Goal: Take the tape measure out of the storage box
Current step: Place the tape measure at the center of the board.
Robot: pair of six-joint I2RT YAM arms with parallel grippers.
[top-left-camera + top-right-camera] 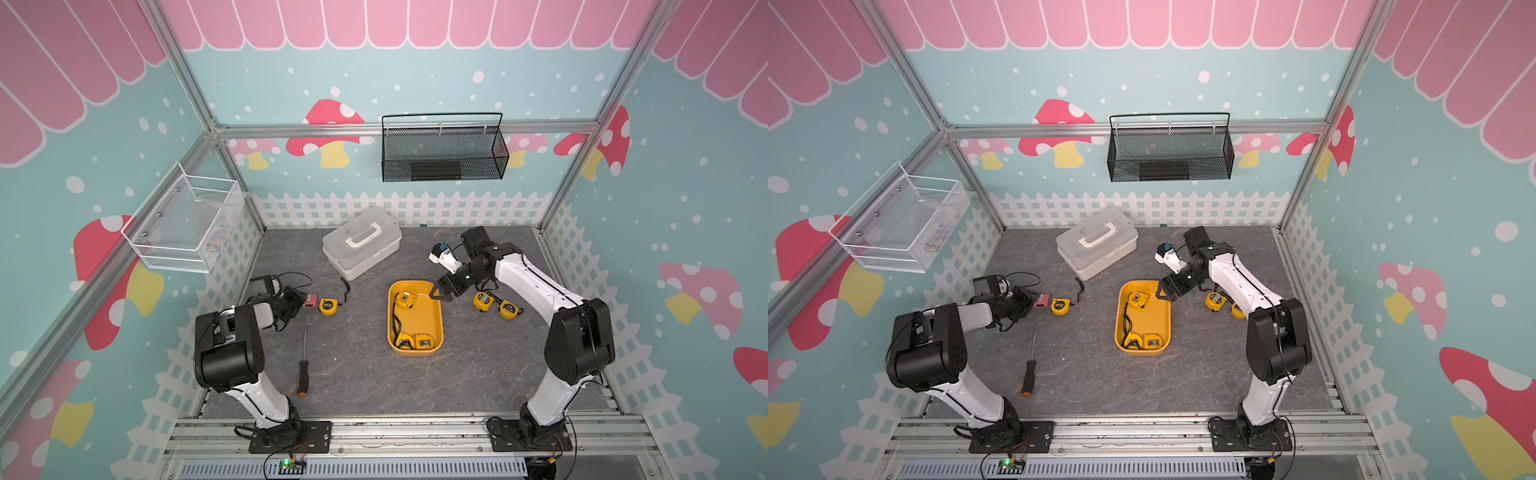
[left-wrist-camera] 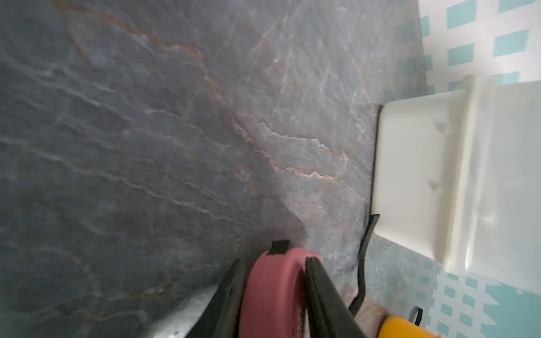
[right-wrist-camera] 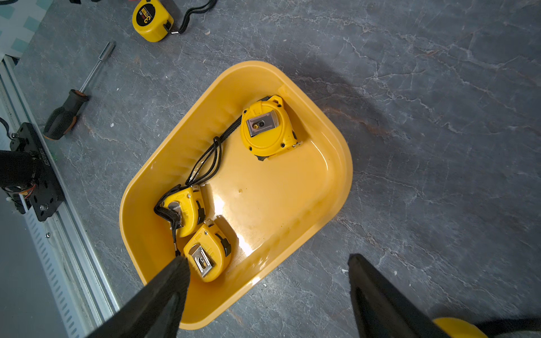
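High top views and close right wrist share the storage box (image 3: pixel 278 190).

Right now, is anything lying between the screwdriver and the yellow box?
No. Between the screwdriver and the storage box there is only bare grey tabletop. Both top views and the right wrist view show that stretch.

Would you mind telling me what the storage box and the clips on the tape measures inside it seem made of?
The storage box looks like glossy moulded plastic: bright highlights on its floor, a rolled rim. The belt clip on a tape measure looks like metal, silvery and reflective; plated plastic cannot be excluded.
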